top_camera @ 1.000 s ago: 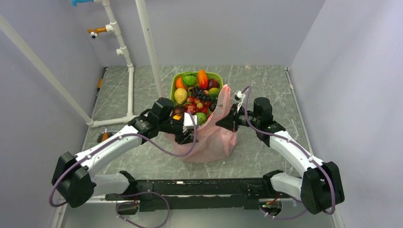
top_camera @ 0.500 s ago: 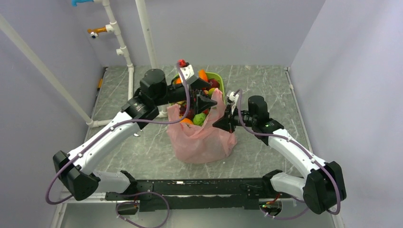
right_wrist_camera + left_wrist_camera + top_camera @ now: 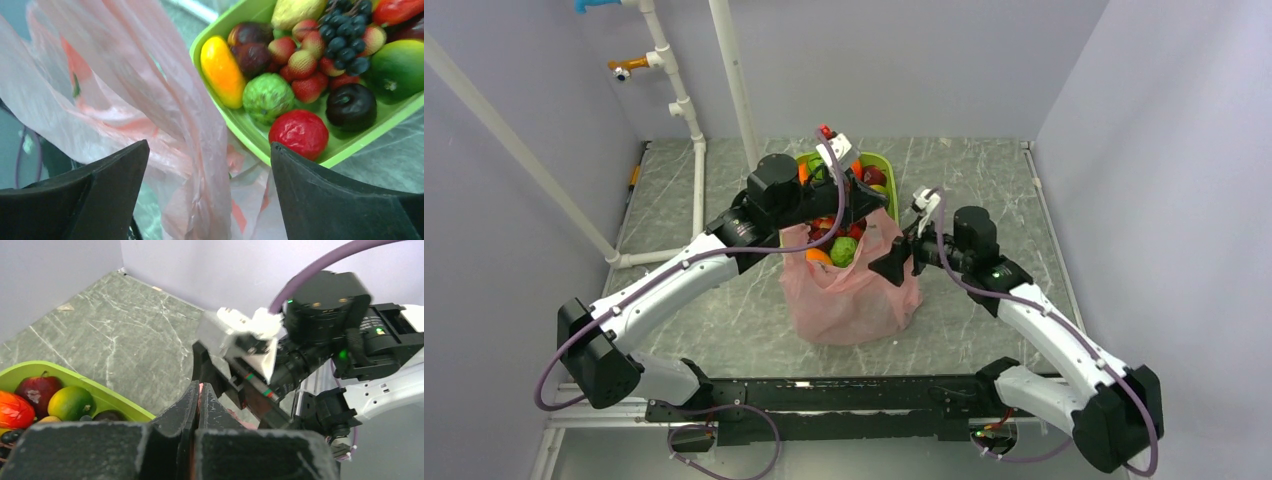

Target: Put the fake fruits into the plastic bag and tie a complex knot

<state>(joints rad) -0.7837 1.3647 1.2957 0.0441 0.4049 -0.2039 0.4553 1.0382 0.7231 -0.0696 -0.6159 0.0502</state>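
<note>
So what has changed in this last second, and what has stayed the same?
The left gripper swung from the left side of the plastic bag up to its top rim and shut there on a sliver of pink film. The right gripper opened, letting go of the rim it held up. The bag stands in place; fake fruits remain in the green tray.

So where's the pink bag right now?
In the top view the pink bag stands in the middle of the table, on the near side of the lime-green tray full of fruit, its open top leaning against that tray.
</note>
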